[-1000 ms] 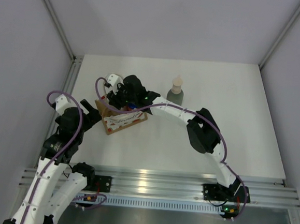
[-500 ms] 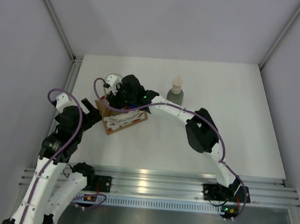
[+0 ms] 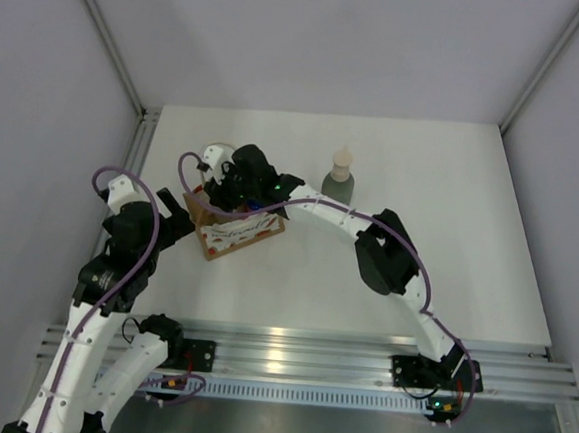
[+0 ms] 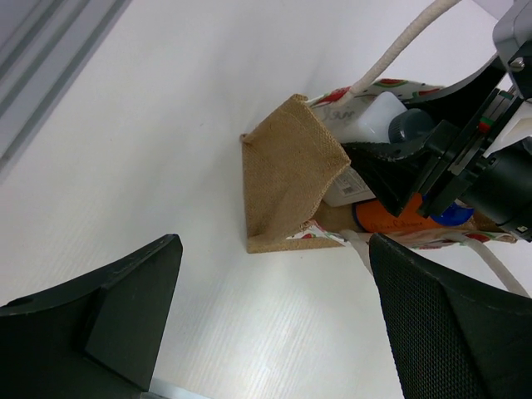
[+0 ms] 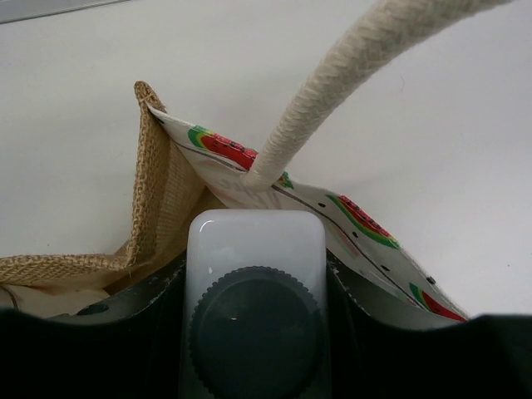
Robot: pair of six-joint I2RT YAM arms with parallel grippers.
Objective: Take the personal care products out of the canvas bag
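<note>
The tan canvas bag (image 3: pixel 230 234) with a red-and-white print sits at the table's left; it also shows in the left wrist view (image 4: pixel 291 170) and the right wrist view (image 5: pixel 162 187). My right gripper (image 3: pixel 240 188) reaches into its mouth and is shut on the white bottle with a grey cap (image 5: pixel 253 312), which also shows in the left wrist view (image 4: pixel 378 116). An orange bottle with a blue top (image 4: pixel 399 218) lies inside the bag. The grey-green bottle with a beige nozzle (image 3: pixel 340 176) stands on the table right of the bag. My left gripper (image 4: pixel 274 320) is open and empty beside the bag's left end.
A white rope handle (image 5: pixel 332 91) arcs over the bag's mouth, and another handle (image 4: pixel 407 46) loops up in the left wrist view. A metal rail (image 3: pixel 139 155) runs along the table's left edge. Grey walls enclose the table.
The right gripper has shifted slightly left and back at the bag's mouth. The left arm has barely moved.
</note>
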